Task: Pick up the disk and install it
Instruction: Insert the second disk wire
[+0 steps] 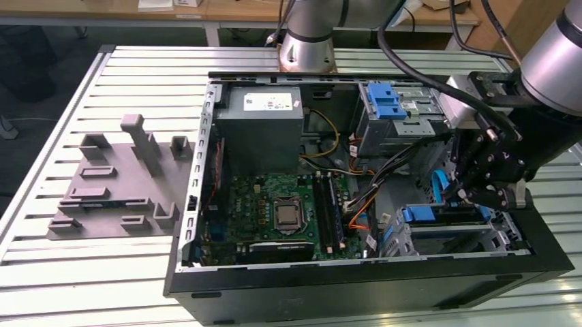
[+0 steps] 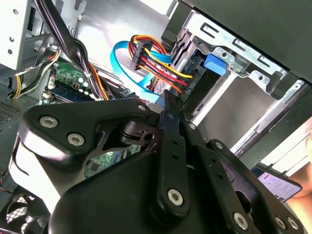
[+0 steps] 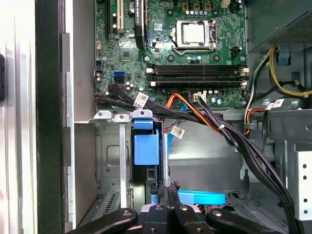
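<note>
On the slatted bench [image 1: 54, 272] lies the open computer case [image 1: 364, 279]. The disk [image 1: 446, 216] sits in its cage at the case's front corner. The gripper [image 1: 486, 194] hangs just above it, fingers closed together and holding nothing.

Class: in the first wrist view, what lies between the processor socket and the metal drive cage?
In the first wrist view, the memory slots, then a bundle of black and orange cables.

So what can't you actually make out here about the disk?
- Disk body: first wrist view, the cage hides all but its blue end.
- Whether it is fully seated: exterior view, the gripper partly covers it.
- Blue cable far end: second wrist view, behind the gripper.
</note>
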Controlling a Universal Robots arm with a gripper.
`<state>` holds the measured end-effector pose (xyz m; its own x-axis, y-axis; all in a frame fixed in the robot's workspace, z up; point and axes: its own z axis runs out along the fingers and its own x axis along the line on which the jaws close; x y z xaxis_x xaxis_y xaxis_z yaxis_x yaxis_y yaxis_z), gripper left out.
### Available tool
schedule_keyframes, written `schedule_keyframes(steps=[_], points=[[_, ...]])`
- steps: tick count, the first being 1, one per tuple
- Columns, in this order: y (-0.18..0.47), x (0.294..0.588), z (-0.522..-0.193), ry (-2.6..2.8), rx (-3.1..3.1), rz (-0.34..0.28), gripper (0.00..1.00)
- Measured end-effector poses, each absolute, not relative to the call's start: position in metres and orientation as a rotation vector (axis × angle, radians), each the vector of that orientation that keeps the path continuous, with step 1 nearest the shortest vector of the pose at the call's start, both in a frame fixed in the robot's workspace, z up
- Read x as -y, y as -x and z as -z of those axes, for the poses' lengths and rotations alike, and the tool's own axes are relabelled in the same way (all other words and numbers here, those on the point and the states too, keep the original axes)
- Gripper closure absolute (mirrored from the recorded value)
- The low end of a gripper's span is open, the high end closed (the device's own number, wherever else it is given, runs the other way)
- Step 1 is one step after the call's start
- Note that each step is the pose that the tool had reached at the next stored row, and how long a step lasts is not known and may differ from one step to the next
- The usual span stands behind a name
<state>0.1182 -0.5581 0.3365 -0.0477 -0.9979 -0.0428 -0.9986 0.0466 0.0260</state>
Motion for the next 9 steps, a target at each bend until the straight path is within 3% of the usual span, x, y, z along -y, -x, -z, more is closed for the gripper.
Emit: schedule_keyframes(steps=[9], points=[[-0.1190, 0.5581, -0.3351, 2.156, -2.261, -0.081, 0.89]])
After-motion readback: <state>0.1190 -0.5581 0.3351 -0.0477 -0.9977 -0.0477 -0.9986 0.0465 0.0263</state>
